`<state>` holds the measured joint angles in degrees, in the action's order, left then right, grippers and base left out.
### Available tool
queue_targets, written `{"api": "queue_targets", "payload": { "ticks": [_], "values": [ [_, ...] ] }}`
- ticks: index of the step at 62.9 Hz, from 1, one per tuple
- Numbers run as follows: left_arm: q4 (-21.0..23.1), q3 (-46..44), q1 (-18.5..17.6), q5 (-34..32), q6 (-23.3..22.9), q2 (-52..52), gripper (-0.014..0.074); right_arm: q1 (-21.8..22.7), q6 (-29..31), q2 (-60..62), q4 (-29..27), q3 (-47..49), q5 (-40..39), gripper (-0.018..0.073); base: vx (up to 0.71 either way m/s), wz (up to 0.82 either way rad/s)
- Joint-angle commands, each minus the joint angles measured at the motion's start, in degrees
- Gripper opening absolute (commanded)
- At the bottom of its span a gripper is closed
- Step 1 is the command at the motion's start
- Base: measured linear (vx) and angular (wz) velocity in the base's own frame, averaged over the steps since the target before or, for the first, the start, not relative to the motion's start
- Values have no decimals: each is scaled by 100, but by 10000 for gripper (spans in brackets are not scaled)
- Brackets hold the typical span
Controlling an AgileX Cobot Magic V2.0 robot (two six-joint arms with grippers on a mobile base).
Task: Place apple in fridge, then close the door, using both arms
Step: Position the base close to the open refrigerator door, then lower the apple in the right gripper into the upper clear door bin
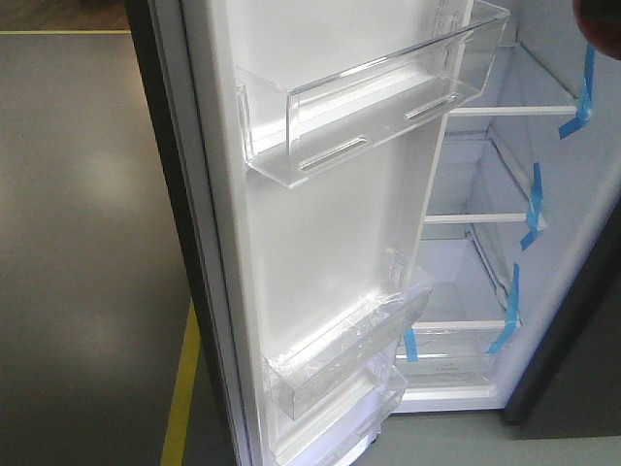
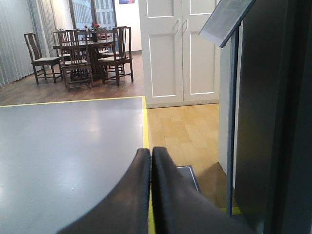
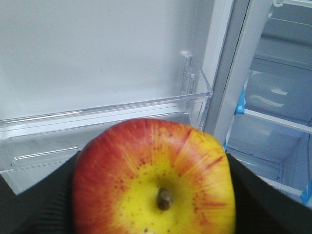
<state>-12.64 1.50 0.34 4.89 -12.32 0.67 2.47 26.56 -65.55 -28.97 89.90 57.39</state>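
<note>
The apple [image 3: 156, 180] is clamped between the dark fingers [image 3: 44, 204] of the right gripper [image 3: 155, 200], stem end facing the camera, just before a clear door bin [image 3: 97, 126]. The door [image 1: 320, 243] stands open, with the fridge [image 1: 572, 194] and its white shelves [image 1: 485, 218] to the right. The left gripper [image 2: 151, 180], pressed together and empty, is beside a dark grey panel [image 2: 273, 122].

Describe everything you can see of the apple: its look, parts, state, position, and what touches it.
The apple is round and red-orange, with darker streaks and speckles. It turns yellow around its stem dimple, where a short brown stem shows. The skin looks smooth and whole. The stem end faces the wrist camera. The right gripper holds it, with dark fingers pressing two opposite sides. It is held in front of the clear bin on the door, beside the open fridge.
</note>
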Motion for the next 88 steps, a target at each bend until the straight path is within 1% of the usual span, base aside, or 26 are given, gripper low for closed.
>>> {"api": "queue_targets", "payload": {
  "ticks": [1,6,11,15,17,21,24,30,35,39,46,52,61,72,80,86,88],
  "values": [
    [38,158,-34,-438,-11,85,-7,17,63,96,-173,175,-452,-9,0,0],
    [38,158,-34,-438,-11,85,-7,17,63,96,-173,175,-581,-9,0,0],
    [38,158,-34,-438,-11,85,-7,17,73,96,-239,175,-890,-9,0,0],
    [38,158,-34,-438,-11,85,-7,17,219,81,-485,175,-1201,-9,0,0],
    [38,158,-34,-438,-11,85,-7,17,359,46,-714,193,-1301,-9,0,0],
    [38,158,-34,-438,-11,85,-7,17,834,-96,-1226,308,-1380,-9,0,0],
    [38,158,-34,-438,-11,85,-7,17,1272,-280,-1662,473,-1295,-9,0,0],
    [38,158,-34,-438,-11,85,-7,17,1803,-778,-2449,911,-1063,-9,0,0],
    [38,158,-34,-438,-11,85,-7,17,2149,-1217,-2846,1279,-957,-9,0,0],
    [38,158,-34,-438,-11,85,-7,17,2282,-1575,-3053,1576,-828,-9,0,0],
    [38,158,-34,-438,-11,85,-7,17,2296,-2147,-3208,2022,-397,-9,0,0],
    [38,158,-34,-438,-11,85,-7,17,2309,-2579,-3324,2219,-134,-8,0,0],
    [38,158,-34,-438,-11,85,-7,17,2336,-3001,-3317,2316,19,-5,0,0],
    [38,158,-34,-438,-11,85,-7,17,2507,-3181,-3427,2316,75,18,0,0],
    [38,158,-34,-438,-11,85,-7,17,2565,-3219,-3451,2316,82,76,0,0],
    [38,158,-34,-438,-11,85,-7,17,2607,-3219,-3443,2316,87,169,0,0],
    [38,158,-34,-438,-11,85,-7,17,2607,-3219,-3443,2316,87,216,0,0]
  ]
}}
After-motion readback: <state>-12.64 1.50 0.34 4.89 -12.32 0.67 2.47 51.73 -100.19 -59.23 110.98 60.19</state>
